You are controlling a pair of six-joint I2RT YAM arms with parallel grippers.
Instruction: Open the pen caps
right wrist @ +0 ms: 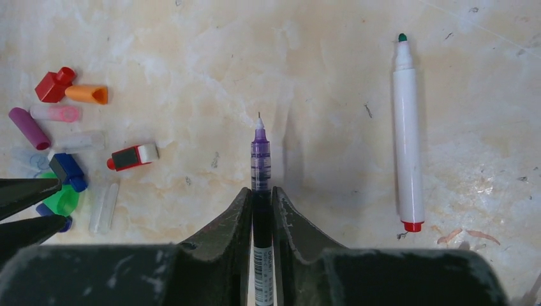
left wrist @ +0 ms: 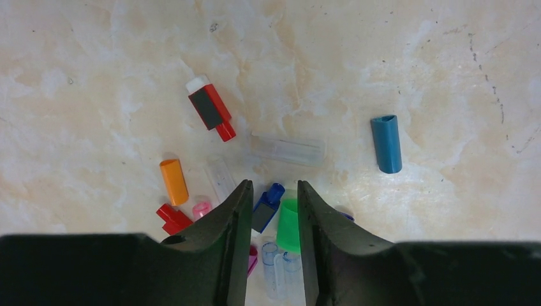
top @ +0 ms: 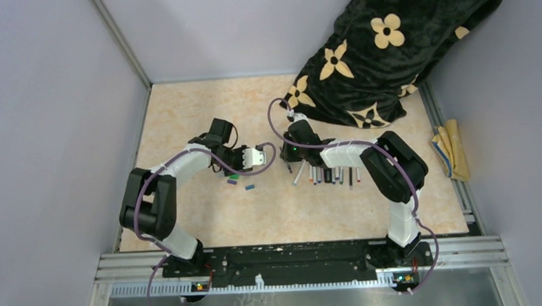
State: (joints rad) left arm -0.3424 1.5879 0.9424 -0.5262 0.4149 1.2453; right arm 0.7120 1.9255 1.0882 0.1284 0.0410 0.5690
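The right tool point(right wrist: 260, 194) is clamped on an uncapped purple pen point(right wrist: 259, 153), while the left tool point(left wrist: 271, 191) stands partly open, holding nothing, above loose pen caps point(left wrist: 173, 181) on the bench point(left wrist: 383, 51).

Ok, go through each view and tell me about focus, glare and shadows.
Top external view: soft, even light, no harsh glare, and the pens are small but can be told apart. Left wrist view: table sharp, the fingers featureless black, a clear cap nearly lost against the pale marble. Right wrist view: purple pen crisp, a faint shadow to its right.
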